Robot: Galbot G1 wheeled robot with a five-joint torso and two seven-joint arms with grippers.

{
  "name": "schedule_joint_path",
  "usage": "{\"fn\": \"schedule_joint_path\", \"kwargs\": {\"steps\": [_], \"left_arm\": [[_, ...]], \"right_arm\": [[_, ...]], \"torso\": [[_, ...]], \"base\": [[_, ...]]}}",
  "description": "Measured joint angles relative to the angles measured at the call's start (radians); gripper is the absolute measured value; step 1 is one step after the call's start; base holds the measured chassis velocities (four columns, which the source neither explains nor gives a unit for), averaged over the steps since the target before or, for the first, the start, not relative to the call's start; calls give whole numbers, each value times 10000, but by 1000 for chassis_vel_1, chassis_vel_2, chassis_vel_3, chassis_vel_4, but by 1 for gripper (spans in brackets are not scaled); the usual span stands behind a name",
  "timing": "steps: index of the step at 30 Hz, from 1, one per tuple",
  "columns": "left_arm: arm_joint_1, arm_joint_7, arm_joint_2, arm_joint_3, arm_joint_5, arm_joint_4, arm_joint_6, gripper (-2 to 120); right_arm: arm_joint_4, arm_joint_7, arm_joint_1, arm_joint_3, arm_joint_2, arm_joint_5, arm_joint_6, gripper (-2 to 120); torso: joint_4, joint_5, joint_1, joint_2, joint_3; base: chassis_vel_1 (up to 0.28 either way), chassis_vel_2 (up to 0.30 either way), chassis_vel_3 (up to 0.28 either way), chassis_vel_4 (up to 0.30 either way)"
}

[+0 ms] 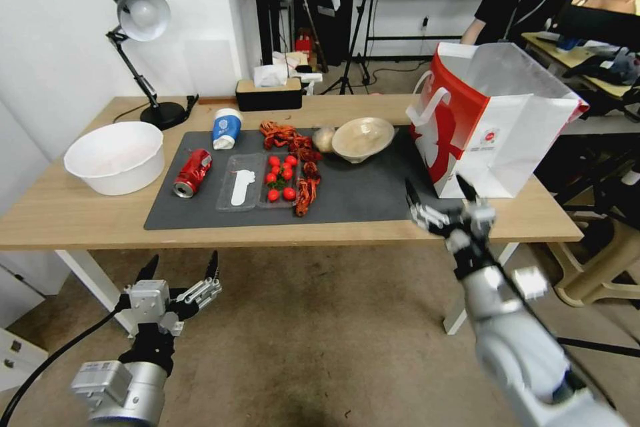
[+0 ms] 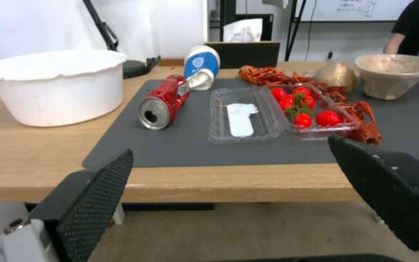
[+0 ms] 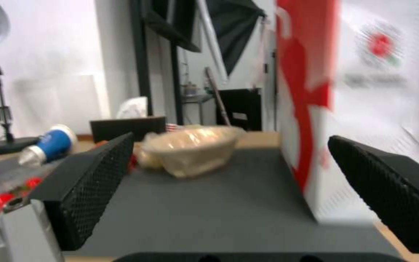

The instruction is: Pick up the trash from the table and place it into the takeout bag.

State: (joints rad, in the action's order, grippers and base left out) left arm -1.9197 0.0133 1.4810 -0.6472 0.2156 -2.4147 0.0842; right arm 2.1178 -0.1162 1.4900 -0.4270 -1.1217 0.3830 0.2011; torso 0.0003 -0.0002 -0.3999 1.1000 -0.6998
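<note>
Here, starting at your far left, the big white bowl (image 1: 115, 157) sits on the bare wood of the table (image 1: 80, 213), just off the dark mat (image 1: 360, 193), with the desk lamp (image 1: 141, 47) behind it. Next, on the mat, you have the red can (image 1: 193, 173) lying on its side, open end toward you, and the blue-and-white paper cup (image 1: 226, 128) tipped over just behind it. Beside the can is the clear tray (image 1: 261, 181) with tomatoes (image 1: 281, 177) in its right half, and red crayfish shells (image 1: 301, 160) run along its right edge. Further right, the small beige ball (image 1: 324, 139) rests just beside the shallow beige bowl (image 1: 363, 139). At the table's right end the takeout bag (image 1: 497, 127) stands upright and open, its red side facing the bowl. Your left gripper (image 1: 181, 272) is held a little above table height, out before the table's front edge, in front of the can, jaws spread wide and empty. Your right gripper (image 1: 437, 195) is raised at the front edge, just before the bag's near corner, jaws also wide and holding nothing.
</note>
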Motion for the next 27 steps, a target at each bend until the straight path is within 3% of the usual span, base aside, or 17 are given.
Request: {"fn": "schedule_joint_path", "kwargs": {"steps": [11,27], "left_arm": [[20,-5,-32,133,-2,51,-15,100],[26,-4,114,181,-57,116,-78,100]], "right_arm": [[-644,211,1390,-255,-531,-279,1524,100],[-946,216,1568,163,-811,-353,1257,100]], "torso": [[-3,0,0,0,-1],[-2,1,-1,0,-2]], "base": [[0,0,0,0],[0,0,0,0]]}}
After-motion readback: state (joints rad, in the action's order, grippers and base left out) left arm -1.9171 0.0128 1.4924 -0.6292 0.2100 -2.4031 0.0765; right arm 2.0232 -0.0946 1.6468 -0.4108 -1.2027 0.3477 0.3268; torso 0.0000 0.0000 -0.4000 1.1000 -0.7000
